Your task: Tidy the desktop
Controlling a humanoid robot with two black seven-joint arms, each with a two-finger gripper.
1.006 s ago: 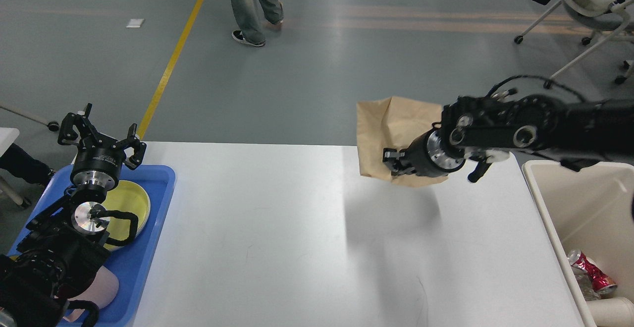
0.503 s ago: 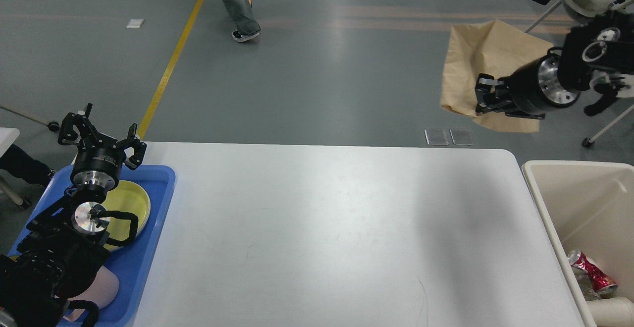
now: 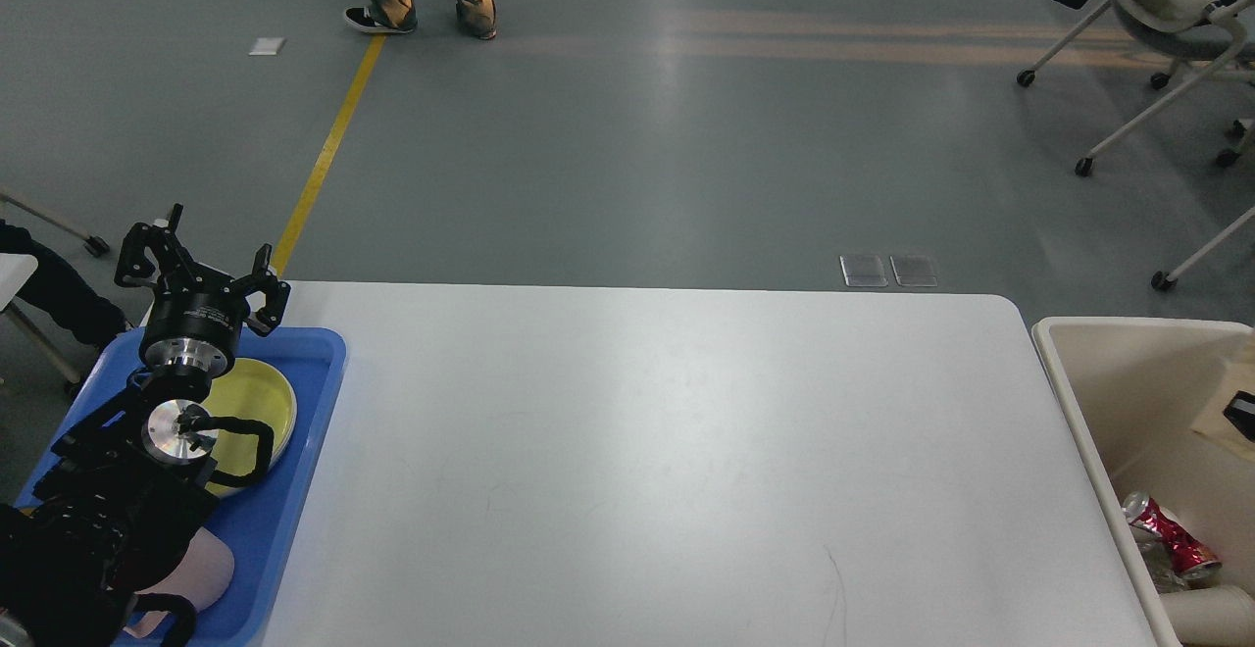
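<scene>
Head view: smooth matte white desktop (image 3: 647, 451).

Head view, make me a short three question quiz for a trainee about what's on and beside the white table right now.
1. True or false: the yellow plate lies in the blue tray.
2. Multiple choice: the crushed red can is A) on the desktop, B) inside the cream bin, C) in the blue tray.
3. Fill in: the fingers of the left gripper are spread ____.

Key
1. True. The plate sits in the tray at the table's left end, partly hidden by the left arm.
2. B. The can lies low in the bin at the right edge of the table.
3. Open. Nothing is between them.
</scene>
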